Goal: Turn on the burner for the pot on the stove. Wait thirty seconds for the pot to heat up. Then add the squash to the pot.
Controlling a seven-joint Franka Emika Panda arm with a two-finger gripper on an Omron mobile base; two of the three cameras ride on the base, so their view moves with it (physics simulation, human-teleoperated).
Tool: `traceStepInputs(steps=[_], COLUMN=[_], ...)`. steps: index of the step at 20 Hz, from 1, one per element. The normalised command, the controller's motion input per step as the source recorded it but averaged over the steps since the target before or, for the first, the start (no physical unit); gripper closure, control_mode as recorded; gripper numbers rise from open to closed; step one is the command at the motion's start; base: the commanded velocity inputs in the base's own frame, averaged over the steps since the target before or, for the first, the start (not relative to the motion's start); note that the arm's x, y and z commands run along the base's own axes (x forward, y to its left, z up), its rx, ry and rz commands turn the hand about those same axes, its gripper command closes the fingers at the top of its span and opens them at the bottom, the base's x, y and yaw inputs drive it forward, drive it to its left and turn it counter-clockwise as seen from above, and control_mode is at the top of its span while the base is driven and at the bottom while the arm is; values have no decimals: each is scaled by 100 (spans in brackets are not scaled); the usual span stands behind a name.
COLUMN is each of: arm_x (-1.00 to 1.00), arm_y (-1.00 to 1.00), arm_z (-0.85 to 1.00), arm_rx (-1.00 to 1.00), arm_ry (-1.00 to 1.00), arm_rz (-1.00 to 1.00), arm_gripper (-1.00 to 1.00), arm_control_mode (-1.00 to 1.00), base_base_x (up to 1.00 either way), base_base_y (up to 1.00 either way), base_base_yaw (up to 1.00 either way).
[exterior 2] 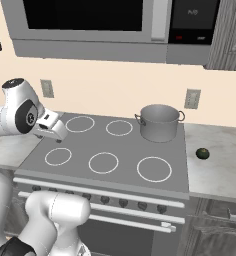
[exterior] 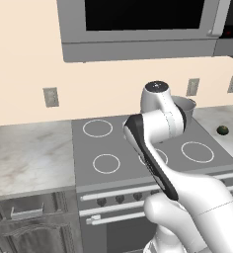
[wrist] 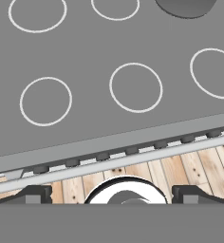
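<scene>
One pot [exterior 2: 159,122], one squash [exterior 2: 202,153] and one stove [exterior 2: 90,145] are present; the stove top carries five visible thin white burner rings and a sixth burner under the pot, with a row of dark knobs [exterior 2: 105,199] along its front face. The tool [wrist: 112,193] hangs above the front edge of the stove with its two dark fingertips [wrist: 35,193] set wide apart and nothing between them. In the right base view the tool [exterior 2: 57,136] sits over the left side of the cooktop. The pot is a plain grey metal cylinder, open at the top, with small side handles; it stands upright on the rear right burner, well beyond the tool and off to its right. The squash is a small, dark green, roundish lump with a paler spot, far smaller than the pot; it lies on the marbled counter [exterior 2: 220,165] just right of the stove, farther from the tool than the pot and apart from it. Directly beneath the tool, the hand view shows the knob row and the oven handle bar [wrist: 133,159], with wooden floor [wrist: 199,168] below. One grey microwave [exterior 2: 90,25] with a black window hangs above the stove.
</scene>
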Motion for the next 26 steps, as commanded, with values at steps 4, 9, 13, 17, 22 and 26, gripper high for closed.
traceStepInputs(steps=[4,9,13,17,22,26], arm_x=[0,0,0,0,0,0], arm_y=[0,0,0,0,0,0], arm_z=[0,0,0,0,0,0], arm_rx=[0,0,0,0,0,0], arm_ry=[0,0,0,0,0,0], arm_rz=[0,0,0,0,0,0], arm_gripper=[-100,-100,-100,-100,-100,-100], arm_control_mode=[-100,-100,-100,-100,-100,-100], base_base_x=[0,0,0,0,0,0], base_base_y=[0,0,0,0,0,0], base_base_yaw=[0,0,0,0,0,0])
